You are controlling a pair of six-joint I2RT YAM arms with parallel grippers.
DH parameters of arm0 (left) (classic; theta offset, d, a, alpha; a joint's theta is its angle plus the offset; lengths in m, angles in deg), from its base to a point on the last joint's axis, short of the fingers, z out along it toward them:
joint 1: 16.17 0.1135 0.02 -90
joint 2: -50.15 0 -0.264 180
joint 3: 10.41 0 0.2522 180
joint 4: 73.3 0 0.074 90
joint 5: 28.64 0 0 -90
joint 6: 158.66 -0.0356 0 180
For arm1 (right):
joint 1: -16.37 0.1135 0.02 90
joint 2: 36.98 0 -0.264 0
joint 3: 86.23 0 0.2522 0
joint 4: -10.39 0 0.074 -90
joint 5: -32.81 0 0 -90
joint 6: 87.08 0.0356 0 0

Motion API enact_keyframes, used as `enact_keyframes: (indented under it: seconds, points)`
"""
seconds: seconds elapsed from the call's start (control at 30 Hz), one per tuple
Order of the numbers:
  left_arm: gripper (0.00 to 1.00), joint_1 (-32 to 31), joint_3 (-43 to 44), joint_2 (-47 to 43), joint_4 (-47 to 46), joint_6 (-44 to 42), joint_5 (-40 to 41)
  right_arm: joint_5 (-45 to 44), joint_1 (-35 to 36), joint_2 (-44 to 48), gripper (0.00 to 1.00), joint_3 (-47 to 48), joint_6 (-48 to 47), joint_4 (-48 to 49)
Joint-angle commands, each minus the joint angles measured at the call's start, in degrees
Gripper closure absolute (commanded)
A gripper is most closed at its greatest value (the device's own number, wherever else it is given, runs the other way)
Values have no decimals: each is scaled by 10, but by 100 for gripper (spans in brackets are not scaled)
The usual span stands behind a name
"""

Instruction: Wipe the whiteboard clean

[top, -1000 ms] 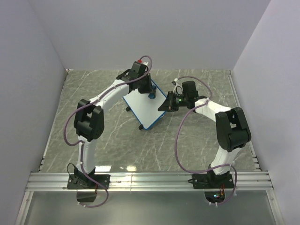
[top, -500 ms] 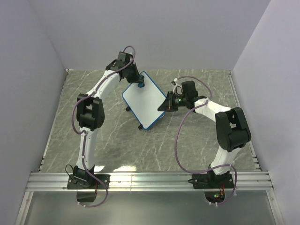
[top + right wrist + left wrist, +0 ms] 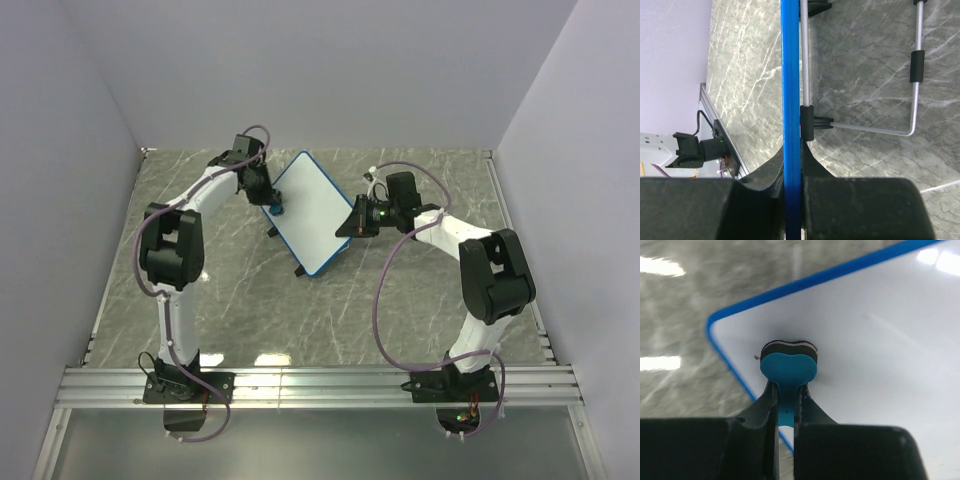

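Note:
The whiteboard (image 3: 312, 215), white with a thin blue frame and black feet, stands tilted in the middle of the table. Its face shows a small dark mark. My left gripper (image 3: 273, 208) is shut on the small blue eraser (image 3: 788, 365), whose pad presses on the board's face (image 3: 880, 340) near its left corner. My right gripper (image 3: 352, 224) is shut on the board's right edge, seen edge-on as a blue strip (image 3: 790, 100) between the fingers. The board's wire stand (image 3: 912, 75) shows behind it.
The grey marble tabletop (image 3: 420, 300) lies all around the board. Pale walls close in the back and sides. An aluminium rail (image 3: 320, 385) runs along the near edge by the arm bases.
My left arm has swept the eraser from the board's top edge leftward and down to its left side. The board and my right gripper have stayed put.

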Motion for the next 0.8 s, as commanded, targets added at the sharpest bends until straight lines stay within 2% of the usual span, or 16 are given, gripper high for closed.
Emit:
enact_keyframes:
  seconds: [0.0,0.27,0.43,0.47,0.57,0.6,0.63,0.67,0.77]
  points:
    - [100,34,-25,-64,17,-13,25,-75,22,-17,100,-28,-33,-58]
    - [100,78,-130,-160,18,-24,50,-85,22,31,100,-92,-22,-30]
    - [100,87,-197,-203,20,-27,82,-94,23,40,98,-98,-6,-25]
    - [100,88,-219,-214,21,-26,87,-96,22,43,88,-101,-1,-20]
    - [100,90,-251,-234,23,-20,90,-101,23,56,65,-109,10,-11]
    - [100,91,-272,-240,22,-17,88,-106,25,61,51,-111,12,-9]
    - [100,91,-283,-245,20,-14,87,-107,24,63,47,-112,16,-9]
    - [100,91,-292,-258,19,-12,81,-108,24,72,36,-114,16,-9]
    - [100,91,-331,-279,17,-9,81,-121,23,99,30,-113,15,-27]
